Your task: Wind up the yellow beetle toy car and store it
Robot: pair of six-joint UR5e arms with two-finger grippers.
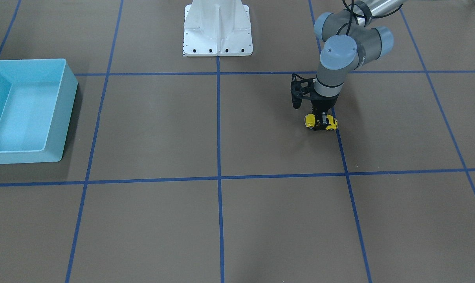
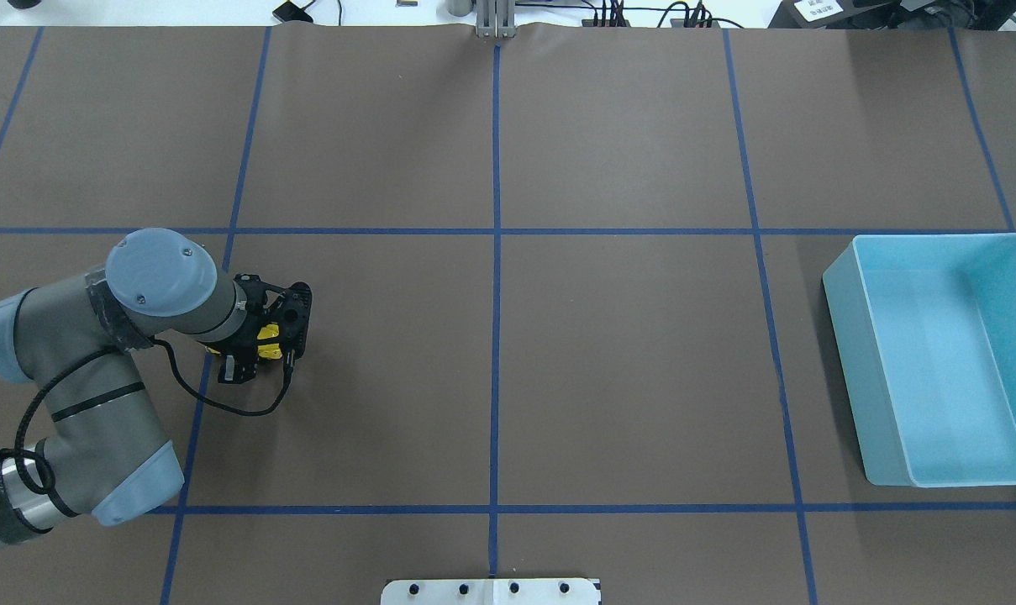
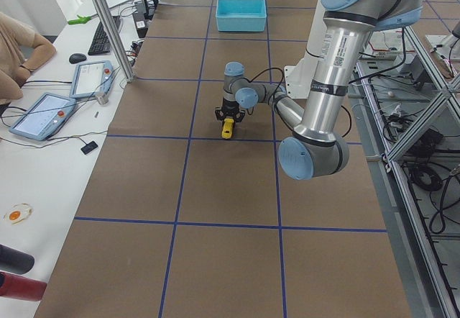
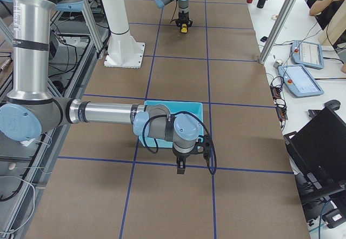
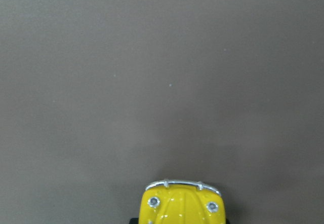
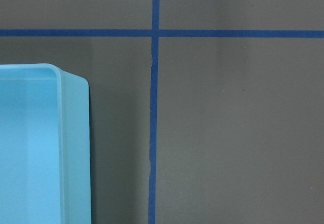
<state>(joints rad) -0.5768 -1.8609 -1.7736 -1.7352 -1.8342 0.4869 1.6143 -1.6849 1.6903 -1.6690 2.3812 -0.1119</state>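
Observation:
The yellow beetle toy car [image 1: 331,124] is on the brown table, on a blue tape line on my left side. My left gripper [image 1: 321,120] comes down from above and its fingers are shut on the car's middle. From overhead only a bit of yellow [image 2: 269,333] shows between the black gripper parts [image 2: 264,340]. The left wrist view shows the car's rounded end and silver bumper [image 5: 182,206] at the bottom edge. My right gripper [image 4: 181,168] shows only in the exterior right view, hanging over the table near the bin; I cannot tell whether it is open or shut.
A light blue open bin [image 2: 848,353] stands on my right side of the table; its corner shows in the right wrist view [image 6: 76,148]. The white robot base plate [image 1: 217,43] is at my edge. Blue tape lines grid the brown table.

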